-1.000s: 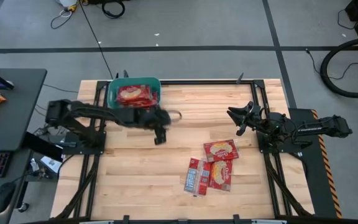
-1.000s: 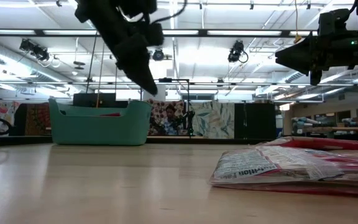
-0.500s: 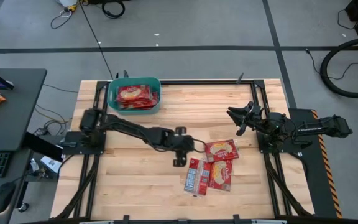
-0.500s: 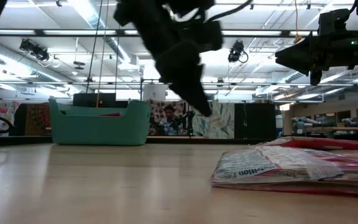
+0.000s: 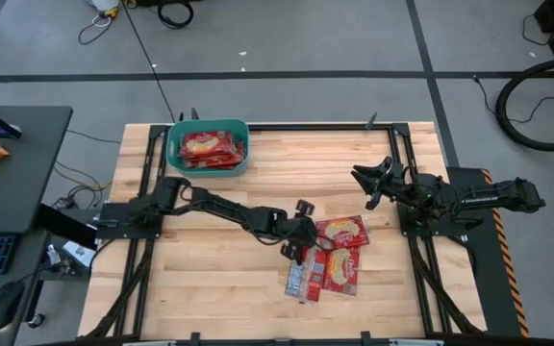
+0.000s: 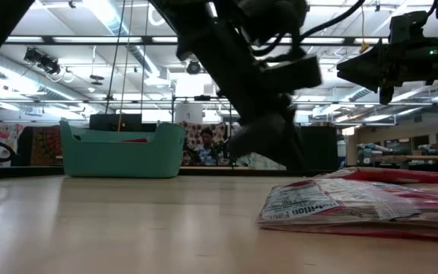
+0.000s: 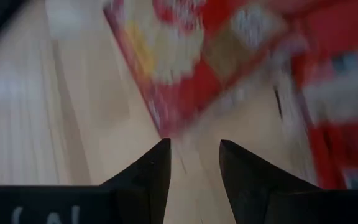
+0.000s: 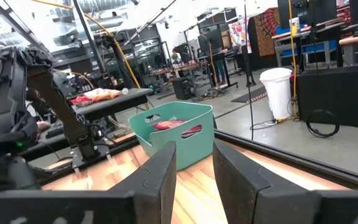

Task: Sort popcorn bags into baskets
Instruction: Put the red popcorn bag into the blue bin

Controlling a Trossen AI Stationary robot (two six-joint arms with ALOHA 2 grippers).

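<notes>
Popcorn bags (image 5: 340, 234) lie in a small overlapping cluster on the right half of the wooden table (image 5: 210, 288), well apart from the teal basket (image 5: 173, 146) at the far-left corner, which already holds several red packets. They look flat, light and floppy, with slick film wrappers, so a pinch on a free edge or corner probably serves better than a squeeze across the middle, and a bag may drag its neighbour. Stretched low and long across the table, the left arm puts the left gripper (image 5: 303, 234) just beside the nearest bag's edge; its fingers (image 7: 149, 171) stand apart, holding nothing, with the red corner just ahead. Folded back at the right edge, the right gripper (image 5: 366, 183) waits with its fingers spread and empty.
</notes>
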